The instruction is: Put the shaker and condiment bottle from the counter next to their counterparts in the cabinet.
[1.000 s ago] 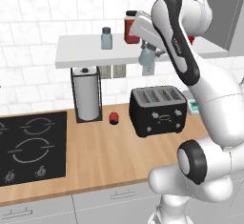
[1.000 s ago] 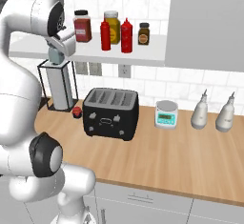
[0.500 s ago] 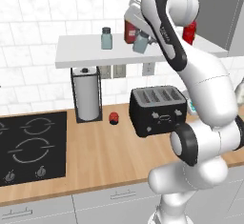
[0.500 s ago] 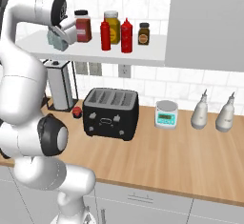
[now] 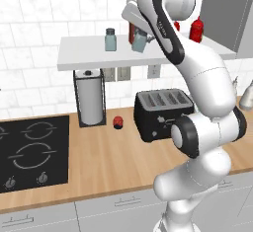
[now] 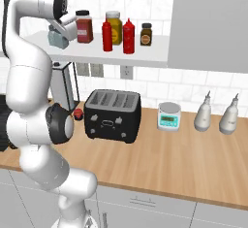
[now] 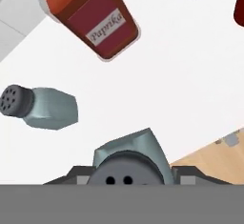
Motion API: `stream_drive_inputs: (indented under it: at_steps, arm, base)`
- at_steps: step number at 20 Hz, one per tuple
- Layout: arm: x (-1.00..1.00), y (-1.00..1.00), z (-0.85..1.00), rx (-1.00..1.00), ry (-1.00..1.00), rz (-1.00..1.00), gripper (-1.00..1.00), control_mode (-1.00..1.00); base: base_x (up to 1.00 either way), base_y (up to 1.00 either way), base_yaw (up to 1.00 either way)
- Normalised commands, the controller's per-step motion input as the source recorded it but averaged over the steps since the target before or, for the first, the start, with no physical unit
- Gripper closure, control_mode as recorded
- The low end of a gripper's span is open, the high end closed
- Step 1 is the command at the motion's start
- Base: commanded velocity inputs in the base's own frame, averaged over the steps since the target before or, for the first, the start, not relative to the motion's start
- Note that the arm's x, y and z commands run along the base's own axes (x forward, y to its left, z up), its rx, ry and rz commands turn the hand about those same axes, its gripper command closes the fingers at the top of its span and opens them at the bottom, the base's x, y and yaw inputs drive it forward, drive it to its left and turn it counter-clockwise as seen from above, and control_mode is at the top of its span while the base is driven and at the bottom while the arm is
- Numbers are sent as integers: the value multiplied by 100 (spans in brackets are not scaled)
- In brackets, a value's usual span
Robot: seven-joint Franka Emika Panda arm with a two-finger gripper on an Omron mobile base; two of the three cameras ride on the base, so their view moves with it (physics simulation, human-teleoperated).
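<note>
While jaws grip shaker [image 5: 139, 42] above white cabinet shelf [image 5: 89, 57], matching shaker [image 5: 110, 39] stands at its 9 o'clock, paprika jar [image 6: 84, 26] close behind; small round red item sits on counter [image 5: 113, 157] between paper towel holder [image 5: 90, 97] and toaster [image 5: 160, 113].

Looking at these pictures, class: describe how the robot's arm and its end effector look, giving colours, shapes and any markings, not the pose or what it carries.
The arm is made of glossy white, rounded tubular segments joined by dark grey to black round joints, with a dark band along the upper link. No cables are visible, but the dark band has a printed logo. The end effector has a white body and two small dark finger tips.
</note>
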Motion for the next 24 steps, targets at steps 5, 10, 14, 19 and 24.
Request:
stream_drive_inputs:
  at_steps: [5,10,14,19,24]
  arm:
    - [31,10,-2,-1,3,0,100,-100]
    - [14,15,-12,-4,3,0,100,-100]
    - [30,2,-38,-12,13,0,100,-100]
    - [0,3,-2,0,0,0,100,-100]
    - [2,0,-12,0,2,0,100,-100]
  base:
    - [0,0,0]
    - [0,0,0]
    - [0,0,0]
    - [0,0,0]
    - [0,0,0]
